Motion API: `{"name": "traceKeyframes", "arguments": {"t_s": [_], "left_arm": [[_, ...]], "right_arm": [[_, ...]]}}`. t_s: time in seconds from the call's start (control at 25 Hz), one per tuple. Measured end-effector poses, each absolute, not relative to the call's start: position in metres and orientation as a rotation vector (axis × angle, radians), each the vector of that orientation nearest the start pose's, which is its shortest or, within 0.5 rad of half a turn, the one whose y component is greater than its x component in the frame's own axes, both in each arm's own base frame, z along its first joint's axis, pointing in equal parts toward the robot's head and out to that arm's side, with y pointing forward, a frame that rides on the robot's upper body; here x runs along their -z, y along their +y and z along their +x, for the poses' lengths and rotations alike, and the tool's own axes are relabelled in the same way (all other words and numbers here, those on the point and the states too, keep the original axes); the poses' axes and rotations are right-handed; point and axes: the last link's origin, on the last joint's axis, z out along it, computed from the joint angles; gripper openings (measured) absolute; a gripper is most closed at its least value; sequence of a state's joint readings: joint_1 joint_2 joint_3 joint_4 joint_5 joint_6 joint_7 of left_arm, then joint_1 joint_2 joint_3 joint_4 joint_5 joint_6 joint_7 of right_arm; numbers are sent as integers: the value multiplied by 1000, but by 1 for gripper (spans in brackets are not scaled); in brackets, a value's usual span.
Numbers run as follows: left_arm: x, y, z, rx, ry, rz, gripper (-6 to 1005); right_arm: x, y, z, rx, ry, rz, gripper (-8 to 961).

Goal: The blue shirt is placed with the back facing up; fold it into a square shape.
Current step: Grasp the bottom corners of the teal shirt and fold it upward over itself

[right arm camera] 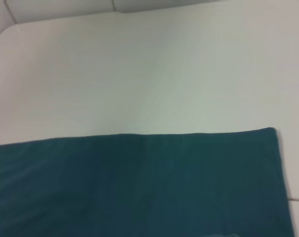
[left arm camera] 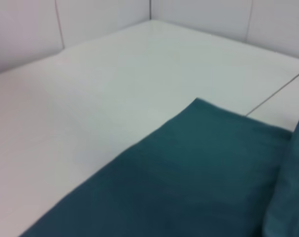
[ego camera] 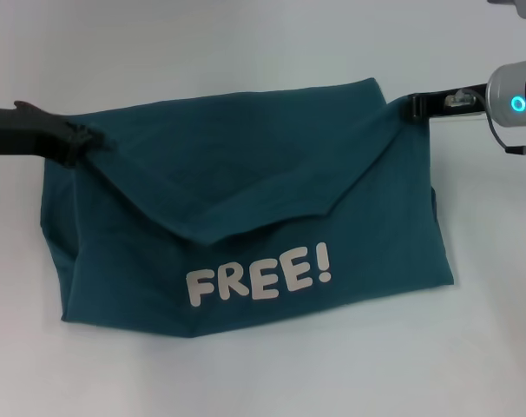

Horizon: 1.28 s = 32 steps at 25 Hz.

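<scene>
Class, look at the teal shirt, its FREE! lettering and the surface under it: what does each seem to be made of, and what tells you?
The dark teal-blue T-shirt looks like soft matte knit cloth, perhaps cotton: it drapes and creases without shine. Its pale pinkish-white FREE! lettering seems a flat print, possibly vinyl or ink, following the cloth's wrinkles. The white table looks smooth and hard, probably laminate or painted board, with thin seam lines.

We can read one piece of text: the word "FREE!" in rounded, pale pinkish-white capital letters, printed on the blue shirt. In the head view it sits in the lower middle of the frame, on the lower part of the cloth, just below the pointed edge of the flap. We find no writing in either wrist view.
</scene>
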<state>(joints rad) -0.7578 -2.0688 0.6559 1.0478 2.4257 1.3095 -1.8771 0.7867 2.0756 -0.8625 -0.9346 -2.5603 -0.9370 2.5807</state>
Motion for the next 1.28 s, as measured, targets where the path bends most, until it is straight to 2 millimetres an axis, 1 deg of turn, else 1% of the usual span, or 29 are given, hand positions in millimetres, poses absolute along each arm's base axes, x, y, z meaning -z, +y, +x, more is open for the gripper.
{"name": "traceKeyframes", "arguments": {"t_s": [0.12, 0.28, 0.52, 0.68, 1.0, 1.16, 1.2, 1.28], "left_arm": [[-79, 431, -207, 222, -595, -2422, 47], [-74, 434, -214, 227, -611, -2401, 49], [-66, 432, -223, 184, -604, -2407, 52], [-56, 434, -229, 139, -606, -2405, 53], [-47, 437, -235, 78, -585, -2381, 56], [-43, 435, -231, 69, -566, -2413, 58], [-42, 433, -228, 76, -559, -2431, 58], [-41, 426, -216, 110, -520, -2504, 59]], "right_arm": [[-53, 465, 217, -268, 1211, -1972, 30], [-45, 464, 225, -265, 1234, -1953, 30], [-41, 466, 231, -261, 1230, -1930, 30], [-40, 467, 235, -262, 1230, -1915, 29], [-38, 466, 242, -257, 1243, -1894, 29], [-36, 466, 243, -252, 1246, -1896, 29], [-36, 466, 243, -251, 1245, -1896, 29], [-36, 466, 243, -251, 1245, -1897, 29]]}}
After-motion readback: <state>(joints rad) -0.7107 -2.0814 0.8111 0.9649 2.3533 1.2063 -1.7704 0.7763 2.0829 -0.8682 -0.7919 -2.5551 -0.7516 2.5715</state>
